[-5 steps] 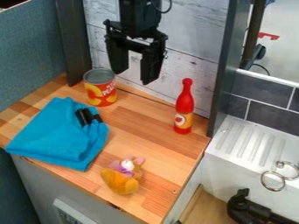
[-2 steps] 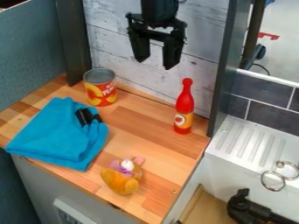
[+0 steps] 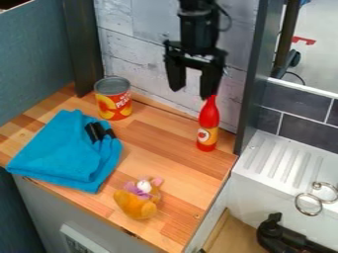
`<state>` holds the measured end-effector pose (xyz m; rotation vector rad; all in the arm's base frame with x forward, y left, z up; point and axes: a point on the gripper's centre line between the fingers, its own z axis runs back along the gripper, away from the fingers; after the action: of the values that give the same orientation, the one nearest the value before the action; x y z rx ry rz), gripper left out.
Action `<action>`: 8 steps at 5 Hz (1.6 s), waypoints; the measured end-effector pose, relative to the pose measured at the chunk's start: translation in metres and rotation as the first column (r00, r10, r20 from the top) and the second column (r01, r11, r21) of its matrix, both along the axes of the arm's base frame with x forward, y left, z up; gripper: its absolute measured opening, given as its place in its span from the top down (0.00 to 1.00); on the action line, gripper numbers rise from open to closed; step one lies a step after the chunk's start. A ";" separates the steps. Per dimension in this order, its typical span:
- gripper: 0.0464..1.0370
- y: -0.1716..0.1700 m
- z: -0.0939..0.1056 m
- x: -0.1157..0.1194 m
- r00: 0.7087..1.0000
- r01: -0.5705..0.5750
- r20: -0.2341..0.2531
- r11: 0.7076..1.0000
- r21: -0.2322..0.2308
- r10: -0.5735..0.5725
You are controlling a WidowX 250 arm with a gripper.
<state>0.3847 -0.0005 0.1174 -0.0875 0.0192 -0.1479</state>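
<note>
- Bottle (image 3: 208,123), red with a yellow-and-red label, standing upright on the wooden counter (image 3: 158,143) near its back right corner.
- Just above and to the left, black gripper (image 3: 191,93), pointing down with fingers spread well apart and nothing held between them; right-hand fingertip overlapping the bottle's top in the view, impossible to tell whether touching.
- Behind both, whitewashed plank wall (image 3: 135,54), with a dark upright post (image 3: 256,74) close to the bottle's right.
- Farther left, near the back edge, upright can (image 3: 113,101) with a grey top and a red-and-yellow label.
- In front of the can, folded blue cloth (image 3: 59,150), with a black piece (image 3: 99,132) lying on it.
- Toward the front edge, small orange plush toy (image 3: 137,200) with pinkish ears and a purple patch, well apart from the bottle.
- Beyond the counter's right side, white ribbed ledge (image 3: 280,160) below dark tiles (image 3: 305,129), with metal rings (image 3: 309,203) and a black fitting (image 3: 280,234) nearer the front.
</note>
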 end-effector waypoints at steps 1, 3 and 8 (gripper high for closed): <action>0.04 -0.002 -0.011 0.003 1.000 0.006 -0.024 1.000 -0.004 -0.006; 0.03 -0.004 -0.017 0.014 0.999 0.015 -0.035 1.000 0.025 -0.014; 0.65 -0.006 -0.035 0.021 0.995 -0.060 0.083 0.998 0.009 0.059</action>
<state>0.4058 -0.0067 0.0825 -0.0699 -0.0649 -0.0919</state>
